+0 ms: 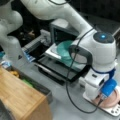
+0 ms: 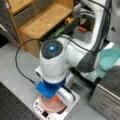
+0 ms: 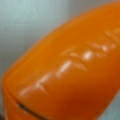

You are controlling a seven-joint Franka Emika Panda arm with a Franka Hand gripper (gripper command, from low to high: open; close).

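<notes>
Watching the gripper [image 2: 59, 96] hang low over the orange object [image 2: 54, 99], which sits in the pink dish [image 2: 47, 106] on the white scale [image 2: 41, 110] at a front view's bottom. Filling the wrist view with orange [image 3: 70, 70], glossy and rounded. Cannot tell whether clamped or parted: hidden under the wrist. Risky here: pressing down off-centre and squirting that slick curve sideways, tipping the dish, or shoving the scale. Also worth minding the black cable [image 2: 18, 62] looping close by, apt to snag.

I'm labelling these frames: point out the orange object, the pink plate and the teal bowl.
orange object [image 3: 67, 75]: wrist view, its glossy middle.
pink plate [image 2: 48, 106]: a front view, its near rim under the arm.
teal bowl [image 1: 63, 50]: a front view, its inner wall.
</notes>
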